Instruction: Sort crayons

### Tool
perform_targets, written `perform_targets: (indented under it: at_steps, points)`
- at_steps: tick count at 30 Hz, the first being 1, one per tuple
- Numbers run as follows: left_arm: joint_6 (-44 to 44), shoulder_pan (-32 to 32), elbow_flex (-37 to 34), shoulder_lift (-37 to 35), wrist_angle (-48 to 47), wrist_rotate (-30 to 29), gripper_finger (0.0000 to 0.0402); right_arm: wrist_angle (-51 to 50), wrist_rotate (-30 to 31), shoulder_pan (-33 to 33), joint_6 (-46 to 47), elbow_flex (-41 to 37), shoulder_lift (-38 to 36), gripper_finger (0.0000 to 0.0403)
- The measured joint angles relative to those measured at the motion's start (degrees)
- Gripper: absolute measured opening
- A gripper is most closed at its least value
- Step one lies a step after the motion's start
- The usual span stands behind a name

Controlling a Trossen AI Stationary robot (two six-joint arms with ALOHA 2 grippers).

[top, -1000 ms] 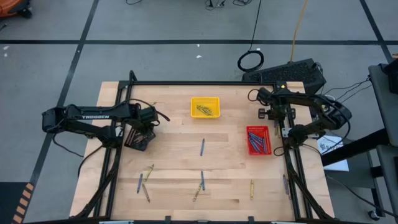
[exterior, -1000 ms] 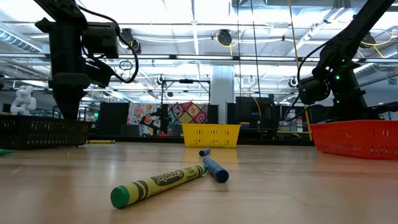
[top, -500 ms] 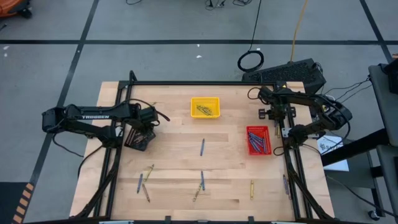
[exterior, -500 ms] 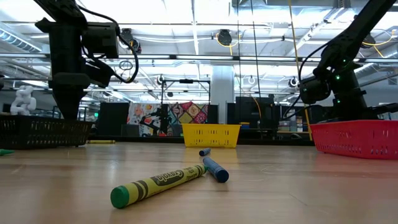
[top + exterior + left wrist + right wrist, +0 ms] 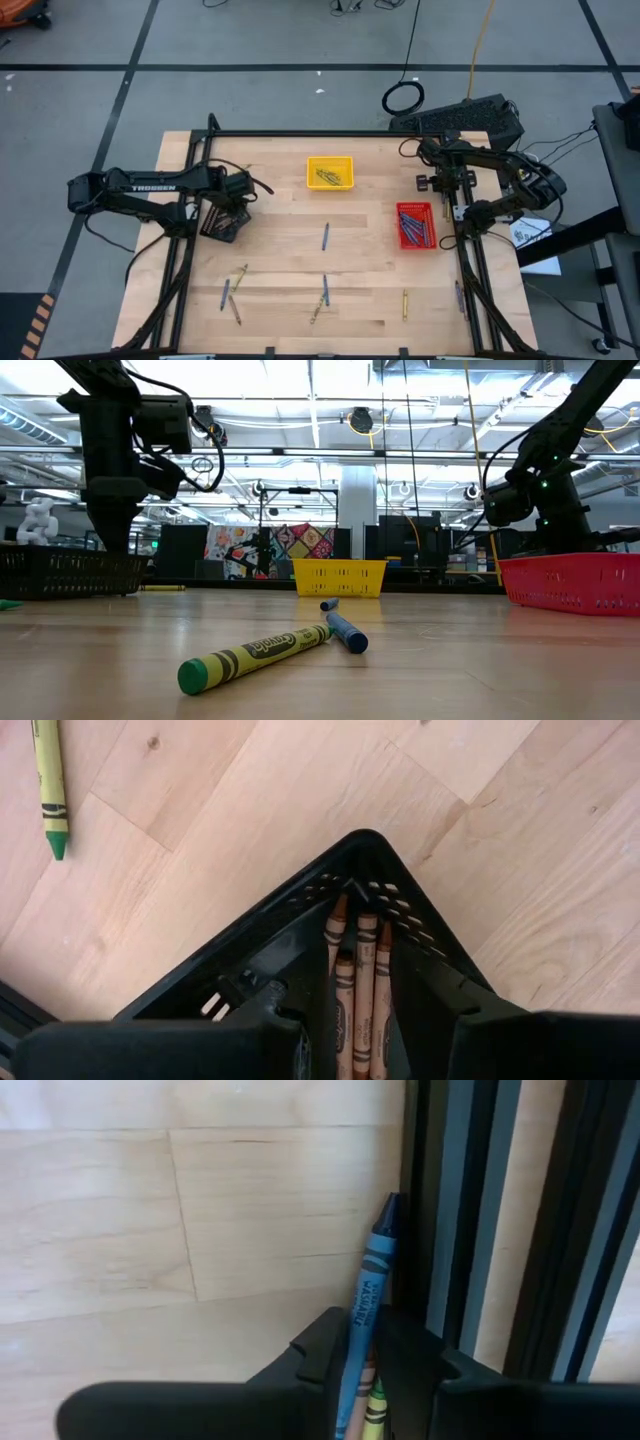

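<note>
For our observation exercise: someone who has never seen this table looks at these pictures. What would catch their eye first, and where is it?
Probably the three small trays: a yellow tray at the far middle of the table, a red tray of blue crayons on the right, and a black tray on the left, holding brown crayons. The left claw hovers over the black tray. The right claw grips a blue crayon by the table's right frame rail.

crayons (image 5: pixel 325 236) | blue, yellow, brown sticks | lying flat (scattered on wood), some binned
</note>
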Motion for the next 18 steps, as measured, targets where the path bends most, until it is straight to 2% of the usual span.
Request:
perform_targets:
  at_steps: [8,18]
  points:
    - [0.0,0.0,0.0,0.0,0.0,0.0,0.0101,0.2,1.1,0.3,-1.1,0.0,0.0,0.0007]
    - [0.0,0.0,0.0,0.0,-0.1,0.0,0.0101,0.4,2.1,0.3,-1.0,-0.1,-0.9,0.0002]
